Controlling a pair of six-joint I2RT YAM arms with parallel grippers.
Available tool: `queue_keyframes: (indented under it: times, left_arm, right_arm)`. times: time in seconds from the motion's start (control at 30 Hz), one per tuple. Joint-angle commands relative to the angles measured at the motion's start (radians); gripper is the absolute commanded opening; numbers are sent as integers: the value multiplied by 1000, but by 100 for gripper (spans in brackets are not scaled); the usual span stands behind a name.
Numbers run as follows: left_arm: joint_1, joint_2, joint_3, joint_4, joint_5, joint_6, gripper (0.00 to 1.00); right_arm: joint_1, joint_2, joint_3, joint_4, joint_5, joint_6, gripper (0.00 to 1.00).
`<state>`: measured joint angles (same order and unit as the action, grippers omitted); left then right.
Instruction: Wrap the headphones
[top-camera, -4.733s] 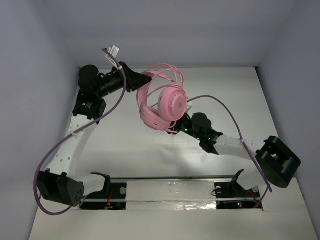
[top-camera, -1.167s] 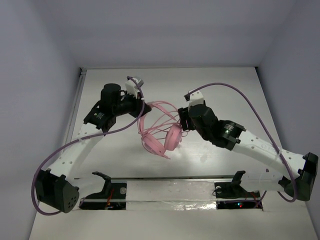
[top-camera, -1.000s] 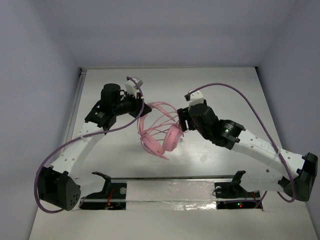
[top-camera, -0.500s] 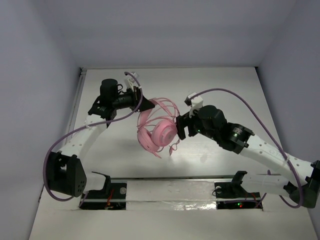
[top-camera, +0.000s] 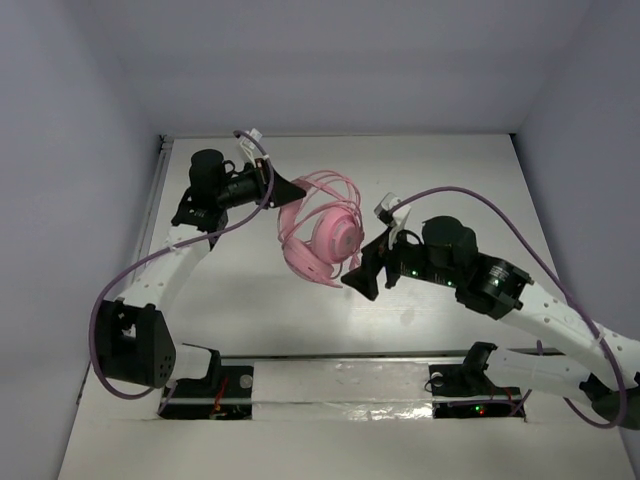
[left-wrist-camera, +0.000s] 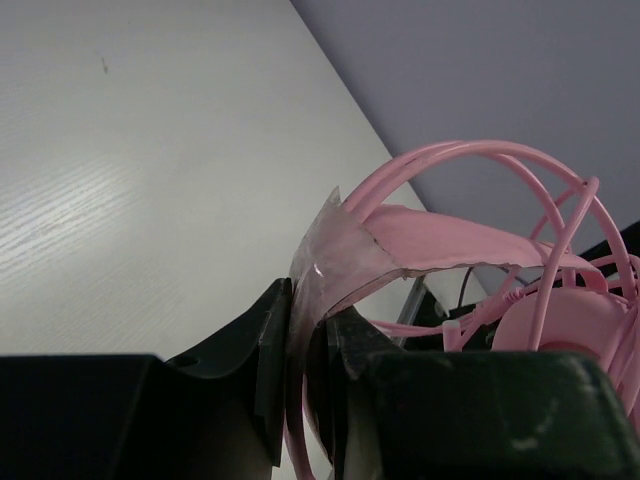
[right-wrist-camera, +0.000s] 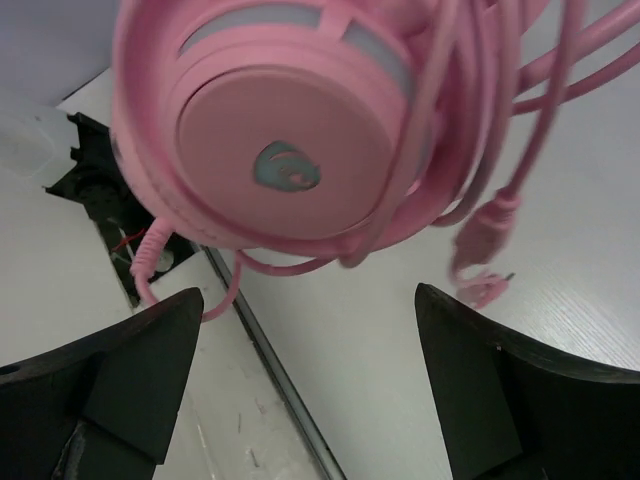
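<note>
The pink headphones (top-camera: 322, 236) hang above the middle of the table, cable looped round the cups and headband. My left gripper (top-camera: 285, 190) is shut on the flat pink headband strap (left-wrist-camera: 440, 236), pinched between its black fingers (left-wrist-camera: 262, 350); one cup (left-wrist-camera: 560, 322) shows at the right edge of the left wrist view. My right gripper (top-camera: 362, 272) stands wide open just below and right of the cups, touching nothing. In the right wrist view the round cup (right-wrist-camera: 285, 160) fills the top, and the cable's plug end (right-wrist-camera: 480, 282) dangles loose between the spread fingers (right-wrist-camera: 140, 370).
Purple arm cables (top-camera: 470, 195) arc over both arms. A metal strip (top-camera: 340, 358) runs along the table's near edge between the two arm bases (top-camera: 215, 375). Lilac walls (top-camera: 60, 200) close in the left, back and right sides.
My right gripper has opened wider and drawn back toward the near right, away from the cups. The left arm has lowered the headphones, and the cup has turned.
</note>
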<state>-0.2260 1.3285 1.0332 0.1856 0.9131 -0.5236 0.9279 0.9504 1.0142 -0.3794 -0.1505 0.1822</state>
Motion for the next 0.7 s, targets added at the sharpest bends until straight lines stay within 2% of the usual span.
queue_keyframes:
  times: [0.0,0.1,0.23,0.4,0.5,0.67]
  left_arm:
    - [13,-31,-22,196,12,-170,0]
    - [24,-48,-35,227,-5,-182,0]
    - [56,-90,-65,192,-65,-145,0]
    - [95,-208,-140,120,-118,-55,0]
    - [122,-271,-162,-6,-141,6,0]
    - [134,-318,-125,-225,-293,158,0]
  right_arm:
    - [11,-24,-2,57,-61,-10,93]
    - [11,-53,-9,76,-81,-9,93]
    - [11,-105,-20,102,-92,-1,93]
    - [11,-191,-40,143,15,23,92]
    - [11,-234,-52,165,81,40,92]
    - [11,-256,-58,166,244,82,91]
